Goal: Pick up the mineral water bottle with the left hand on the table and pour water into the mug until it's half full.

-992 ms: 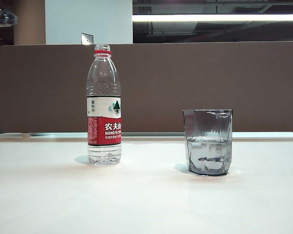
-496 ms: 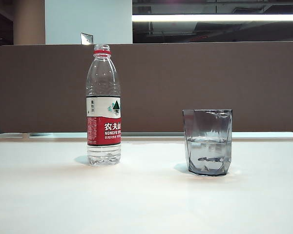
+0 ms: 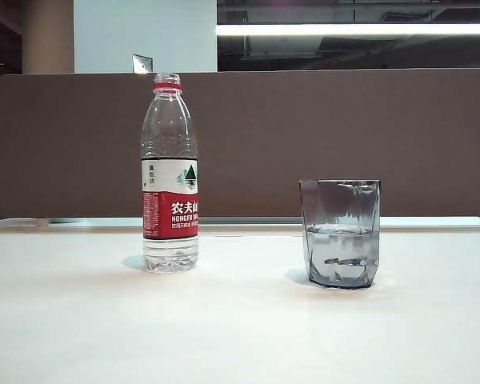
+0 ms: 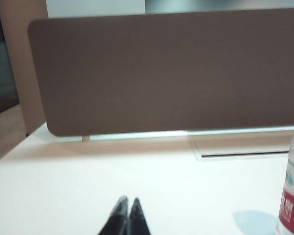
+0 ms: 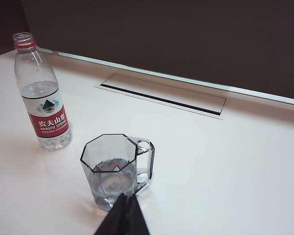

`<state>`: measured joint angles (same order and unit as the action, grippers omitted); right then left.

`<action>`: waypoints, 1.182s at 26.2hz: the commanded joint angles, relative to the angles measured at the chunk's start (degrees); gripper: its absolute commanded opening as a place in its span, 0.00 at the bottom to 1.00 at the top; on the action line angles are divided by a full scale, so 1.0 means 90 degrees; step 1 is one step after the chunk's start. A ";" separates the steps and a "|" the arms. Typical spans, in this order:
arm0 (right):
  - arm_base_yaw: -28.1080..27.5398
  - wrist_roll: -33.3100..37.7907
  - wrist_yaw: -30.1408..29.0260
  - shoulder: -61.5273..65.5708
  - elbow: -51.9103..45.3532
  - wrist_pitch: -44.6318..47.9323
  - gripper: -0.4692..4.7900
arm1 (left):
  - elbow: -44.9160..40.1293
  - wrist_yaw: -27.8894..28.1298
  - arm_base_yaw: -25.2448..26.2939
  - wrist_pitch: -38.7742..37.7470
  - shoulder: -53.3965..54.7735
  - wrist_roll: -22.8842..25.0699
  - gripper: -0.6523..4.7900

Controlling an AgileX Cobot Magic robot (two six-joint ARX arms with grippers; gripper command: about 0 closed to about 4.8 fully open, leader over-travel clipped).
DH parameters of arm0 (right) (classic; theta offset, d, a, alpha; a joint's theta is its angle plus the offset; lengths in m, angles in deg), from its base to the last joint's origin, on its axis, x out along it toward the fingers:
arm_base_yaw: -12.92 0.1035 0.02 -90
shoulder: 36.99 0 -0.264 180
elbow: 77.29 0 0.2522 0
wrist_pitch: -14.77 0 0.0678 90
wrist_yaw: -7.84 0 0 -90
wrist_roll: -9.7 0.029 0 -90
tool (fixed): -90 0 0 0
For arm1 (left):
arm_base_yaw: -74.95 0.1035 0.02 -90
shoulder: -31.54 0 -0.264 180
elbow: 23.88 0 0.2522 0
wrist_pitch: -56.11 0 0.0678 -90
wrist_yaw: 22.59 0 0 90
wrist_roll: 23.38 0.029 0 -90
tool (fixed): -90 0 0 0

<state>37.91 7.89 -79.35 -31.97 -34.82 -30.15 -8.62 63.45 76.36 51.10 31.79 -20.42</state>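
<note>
Together we count one uncapped mineral water bottle (image 3: pixel 170 176) and one mug (image 3: pixel 341 233) standing apart on the table (image 3: pixel 240 328); left gripper (image 4: pixel 126 203) and right gripper (image 5: pixel 126 199) both pinched closed, empty.

Bottles: you've got one mineral water bottle (image 3: pixel 170 172).
Mugs: you've got one mug (image 3: pixel 341 233).
Grippers: you see two, left gripper (image 4: pixel 127 202) and right gripper (image 5: pixel 125 197).
</note>
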 commanded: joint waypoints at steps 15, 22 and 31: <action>-0.0007 -0.0017 0.0007 0.0002 0.0032 0.0109 0.07 | -0.0102 -0.0024 -0.0012 -0.0964 0.0002 -0.0024 0.11; -0.0007 -0.0017 0.0007 0.0002 0.0032 0.0109 0.07 | -0.0102 -0.0024 -0.0010 -0.0964 0.0002 0.0408 0.11; -0.0007 -0.0017 0.0010 0.0002 0.0032 0.0107 0.07 | -0.0102 -0.0024 -0.0010 -0.0962 0.0002 0.0503 0.11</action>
<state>37.91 7.87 -79.35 -31.97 -34.82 -30.17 -9.87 63.42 76.34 41.53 31.81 -16.11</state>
